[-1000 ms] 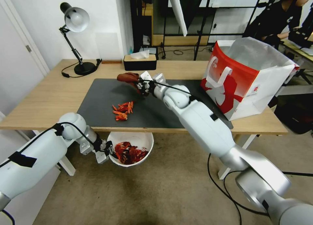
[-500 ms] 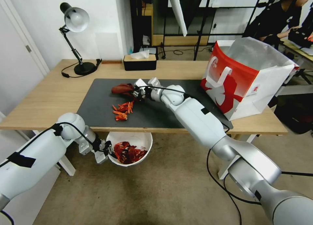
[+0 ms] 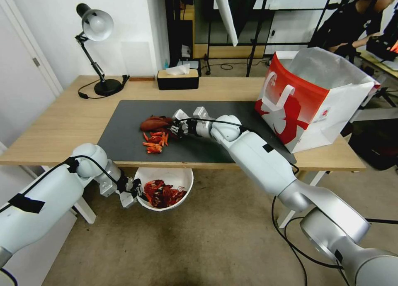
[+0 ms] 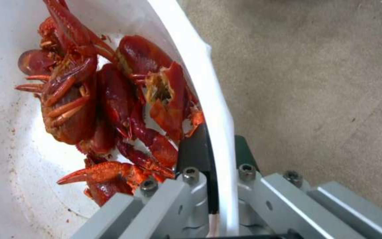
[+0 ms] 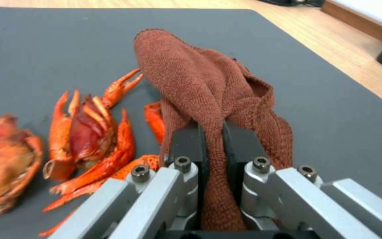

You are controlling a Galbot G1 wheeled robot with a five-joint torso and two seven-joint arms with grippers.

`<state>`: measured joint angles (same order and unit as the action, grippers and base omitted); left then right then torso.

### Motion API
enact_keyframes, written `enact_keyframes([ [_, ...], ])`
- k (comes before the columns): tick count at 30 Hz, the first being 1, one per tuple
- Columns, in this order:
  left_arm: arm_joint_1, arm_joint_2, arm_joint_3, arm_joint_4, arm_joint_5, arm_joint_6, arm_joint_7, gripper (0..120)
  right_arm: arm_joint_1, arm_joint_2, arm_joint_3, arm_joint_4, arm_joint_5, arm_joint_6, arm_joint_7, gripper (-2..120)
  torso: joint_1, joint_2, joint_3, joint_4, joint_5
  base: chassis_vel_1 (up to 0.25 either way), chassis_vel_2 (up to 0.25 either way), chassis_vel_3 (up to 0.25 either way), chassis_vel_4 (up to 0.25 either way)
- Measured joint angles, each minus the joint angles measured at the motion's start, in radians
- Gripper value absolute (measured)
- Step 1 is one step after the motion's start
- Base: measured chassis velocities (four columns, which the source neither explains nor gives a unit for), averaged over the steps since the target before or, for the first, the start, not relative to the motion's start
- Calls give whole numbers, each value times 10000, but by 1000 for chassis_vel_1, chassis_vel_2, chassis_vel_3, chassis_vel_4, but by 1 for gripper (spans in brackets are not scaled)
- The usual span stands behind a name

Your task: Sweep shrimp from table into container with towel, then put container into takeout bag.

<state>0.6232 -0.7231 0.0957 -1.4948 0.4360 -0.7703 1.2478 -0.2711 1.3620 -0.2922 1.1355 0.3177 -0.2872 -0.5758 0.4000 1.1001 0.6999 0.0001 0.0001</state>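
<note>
- The towel (image 5: 209,86) is pinched between the closed pads of the right gripper (image 3: 176,127), just behind the shrimp (image 3: 155,140) left on the table's (image 3: 62,124) mat.
- The container (image 3: 182,179) rim is clamped by the left gripper (image 3: 134,191), below the table edge at 6 o'clock from the pile.
- Pieces could be scattered past the rim if swept off-line.

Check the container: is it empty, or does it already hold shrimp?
Partly filled. The container, gripped at its rim by the left hand below the table edge, holds red shrimp; much white wall shows.
</note>
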Motion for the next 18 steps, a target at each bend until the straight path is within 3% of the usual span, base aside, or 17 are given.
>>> enact_keyframes([
  [18,27,9,-107,85,-21,-69,-62,0,-221,-952,-372,890,642,118,-562,5,0,0,0,-1,1,0,0,0,0],
])
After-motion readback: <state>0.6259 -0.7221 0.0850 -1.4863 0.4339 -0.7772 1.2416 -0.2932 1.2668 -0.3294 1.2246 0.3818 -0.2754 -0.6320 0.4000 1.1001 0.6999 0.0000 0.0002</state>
